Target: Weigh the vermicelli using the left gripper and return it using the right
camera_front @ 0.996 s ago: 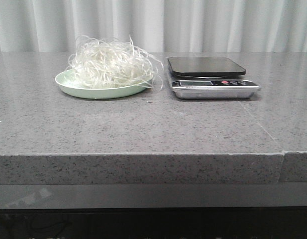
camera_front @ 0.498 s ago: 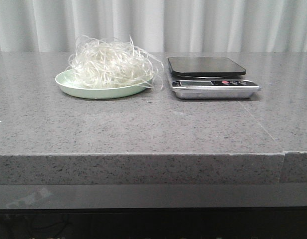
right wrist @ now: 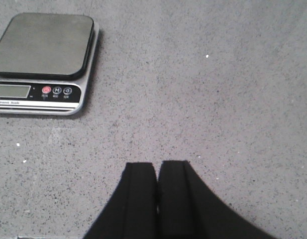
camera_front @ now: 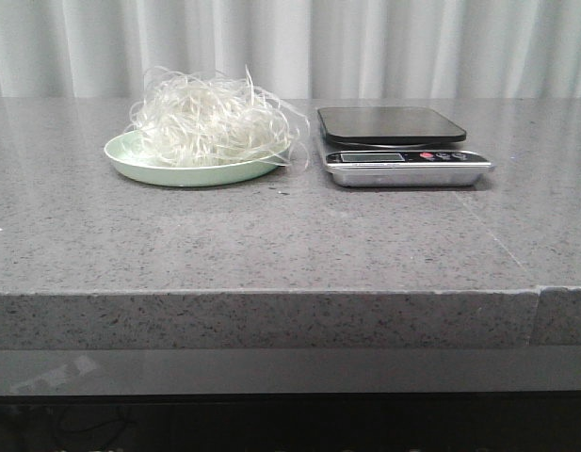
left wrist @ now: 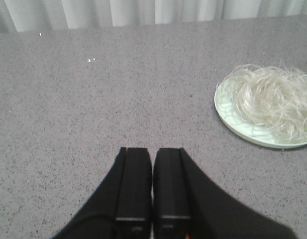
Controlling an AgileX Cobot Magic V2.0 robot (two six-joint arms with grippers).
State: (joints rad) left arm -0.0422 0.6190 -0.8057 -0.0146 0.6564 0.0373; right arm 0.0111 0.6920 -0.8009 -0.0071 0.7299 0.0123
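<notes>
Vermicelli (camera_front: 213, 122) heap, no clear axis.

The vermicelli (camera_front: 213, 118) is translucent whitish, heaped on a pale green plate (camera_front: 144, 168). The scale (camera_front: 403, 155) has a dark grey platform, a silver body, and one red button among dark ones. The bench (camera_front: 271, 235) is grey with fine dark speckles. Both tools, left (left wrist: 152, 169) and right (right wrist: 157, 181), are matte black. Pale grey curtains (camera_front: 384, 47) fill the upper frame.

A grey speckled stone table (camera_front: 271, 245) fills the room's foreground, its thick front edge showing a seam toward the right. Behind the table hangs a pale pleated curtain (camera_front: 365, 47), evenly lit. Below the table's edge lies a dark, shadowed gap.
</notes>
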